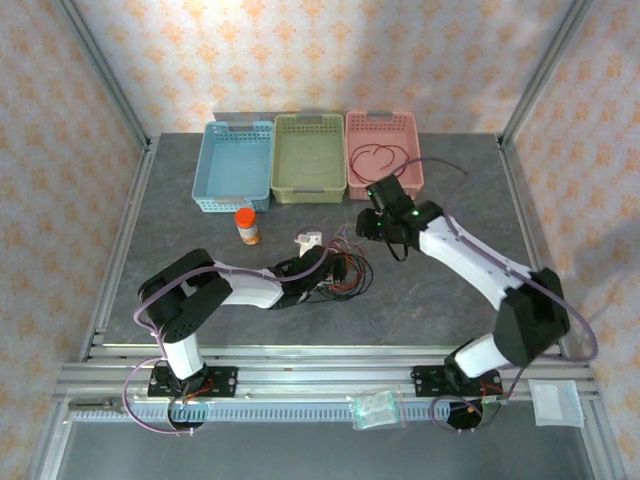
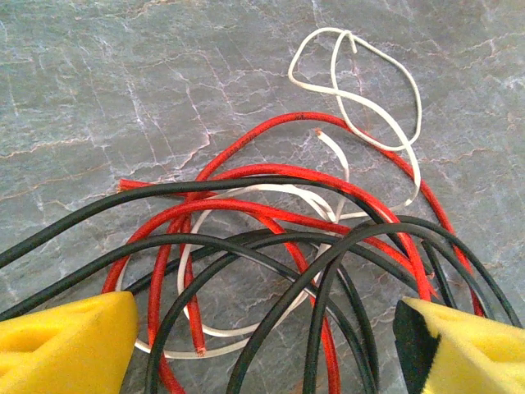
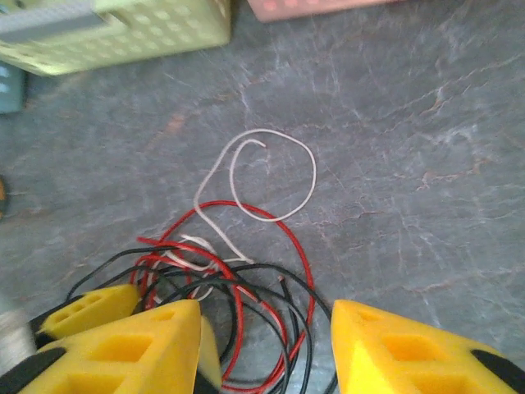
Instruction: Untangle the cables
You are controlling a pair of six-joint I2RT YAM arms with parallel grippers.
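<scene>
left hand [image 2: 262, 308] hangs low, spread wide, a tangle of thin red, black and white cables [image 2: 271, 176] between its fingers on the grey marbled tabletop [image 2: 123, 82]; right hand [image 3: 267, 308], parted and empty, hovers over them, green plastic basket [image 3: 123, 33] beyond.

Holds the yellow foam-padded left gripper [image 2: 262, 328] spread wide, white-and-black left arm [image 1: 250, 290] stretched low. Bends the white-and-black right arm [image 1: 480, 265] inward, yellow-padded right gripper [image 3: 267, 316] parted.
</scene>
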